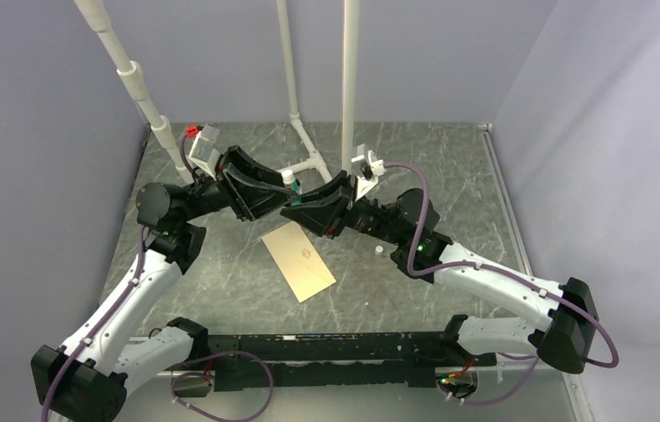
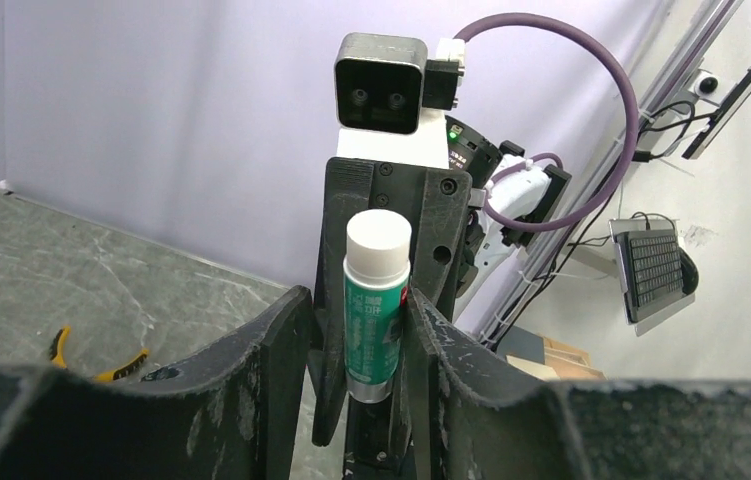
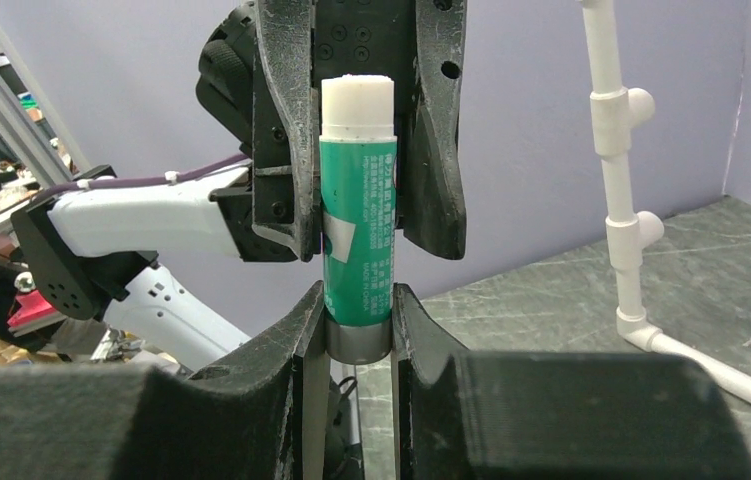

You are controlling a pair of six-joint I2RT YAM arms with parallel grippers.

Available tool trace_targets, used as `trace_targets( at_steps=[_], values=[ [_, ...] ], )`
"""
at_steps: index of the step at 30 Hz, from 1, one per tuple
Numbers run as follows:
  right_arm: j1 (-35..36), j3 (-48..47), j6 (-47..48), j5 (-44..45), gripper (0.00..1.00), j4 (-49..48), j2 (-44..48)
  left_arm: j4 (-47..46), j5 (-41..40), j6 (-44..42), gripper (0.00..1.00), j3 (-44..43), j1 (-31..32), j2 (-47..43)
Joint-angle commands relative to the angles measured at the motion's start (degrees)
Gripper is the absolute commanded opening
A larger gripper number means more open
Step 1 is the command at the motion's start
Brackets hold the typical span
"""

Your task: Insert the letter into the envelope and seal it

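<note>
Jaws on the right gripper (image 3: pixel 357 297) are pinching the grey end of a glue stick (image 3: pixel 358 210), with both fingers pressing flat against it. The jaws of the left gripper (image 2: pixel 356 300) are standing parted around the same stick, flanking its body with a sliver of gap on at least one side rather than squeezing it. Both grippers are meeting nose to nose in the air above the middle of the grey marbled table (image 1: pixel 221 281). The stick, green-labelled with a white end, is spanning the short space between them. Below them and slightly nearer the arm bases, the envelope (image 1: pixel 300 261) is lying flat on the table, turned at a slant and touching neither gripper. A small white piece (image 1: pixel 380 251) is sitting on the table just beside the right arm.
</note>
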State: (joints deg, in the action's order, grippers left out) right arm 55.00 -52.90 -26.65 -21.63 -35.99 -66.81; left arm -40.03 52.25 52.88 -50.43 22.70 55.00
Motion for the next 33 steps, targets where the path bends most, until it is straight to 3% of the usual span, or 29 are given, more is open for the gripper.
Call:
trace_targets(
  at_steps=[1,12,17,23,28,31,33],
  values=[
    [0.3,-1.5,-0.9,-2.1,0.00,-4.3,0.1,-6.0,0.3,2.8,0.44,0.8,0.2,1.2],
    [0.2,-1.7,-2.1,-3.8,0.00,-6.2,-0.4,-9.1,4.5,3.6,0.37,0.4,1.7,4.0],
    [0.2,-1.5,-2.0,-3.0,0.00,-6.0,0.5,-6.4,4.0,1.5,0.28,1.0,1.8,3.0],
    [0.2,-0.3,-2.5,-1.4,0.00,-7.7,1.7,-5.0,3.6,0.4,0.37,1.7,1.9,2.1],
    [0.2,-0.4,-3.0,-2.1,0.00,-8.4,1.5,-5.1,3.8,0.4,0.38,1.6,1.9,2.1],
    [0.2,-0.8,-3.0,-2.8,0.00,-7.8,1.1,-5.2,3.7,0.4,0.31,1.5,1.9,2.1],
    [0.2,-0.5,-3.2,-2.6,0.00,-8.0,1.2,-5.4,4.0,0.4,0.20,1.3,2.0,2.4]
  ],
)
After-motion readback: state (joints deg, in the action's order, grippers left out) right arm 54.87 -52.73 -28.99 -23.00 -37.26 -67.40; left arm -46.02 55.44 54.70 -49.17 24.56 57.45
